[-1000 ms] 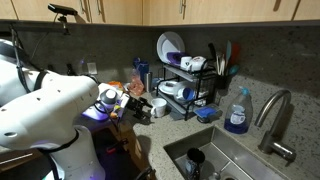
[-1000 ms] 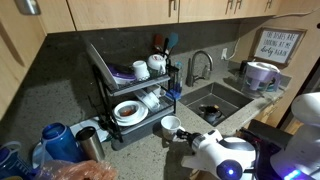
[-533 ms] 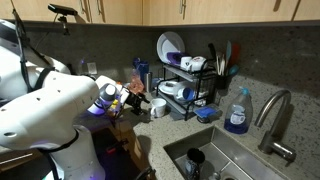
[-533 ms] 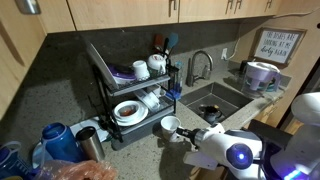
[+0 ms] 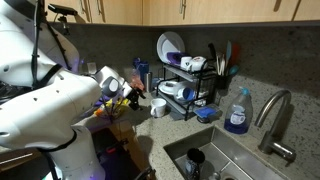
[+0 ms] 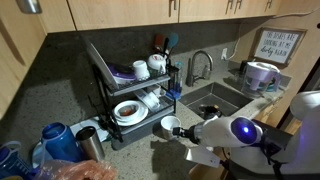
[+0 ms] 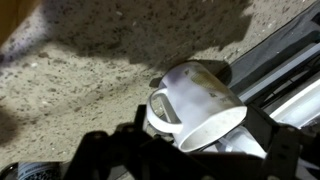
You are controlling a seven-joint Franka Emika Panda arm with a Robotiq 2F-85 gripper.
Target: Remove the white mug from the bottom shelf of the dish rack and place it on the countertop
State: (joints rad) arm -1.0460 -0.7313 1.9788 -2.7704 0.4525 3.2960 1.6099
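The white mug (image 5: 158, 107) (image 6: 171, 125) stands upright on the dark speckled countertop (image 6: 140, 158), just in front of the bottom shelf (image 6: 135, 122) of the black dish rack (image 5: 186, 84) (image 6: 128, 82). In the wrist view the mug (image 7: 198, 98) fills the middle, handle to the left, with the rack's wires (image 7: 285, 60) behind it. My gripper (image 5: 134, 99) (image 6: 190, 133) (image 7: 212, 132) is open. Its dark fingers (image 7: 141, 125) spread wide above and short of the mug and do not clamp it.
A large white plate (image 6: 130, 110) lies on the bottom shelf, with more dishes on the tier above. A steel sink (image 5: 215, 155), a faucet (image 5: 276, 115) and a blue soap bottle (image 5: 237, 112) sit past the rack. A blue water bottle (image 6: 55, 140) and a steel cup (image 6: 90, 143) stand beside the rack.
The arm has drawn back a little from the mug and lifted slightly. The mug has stayed where it stands on the countertop.
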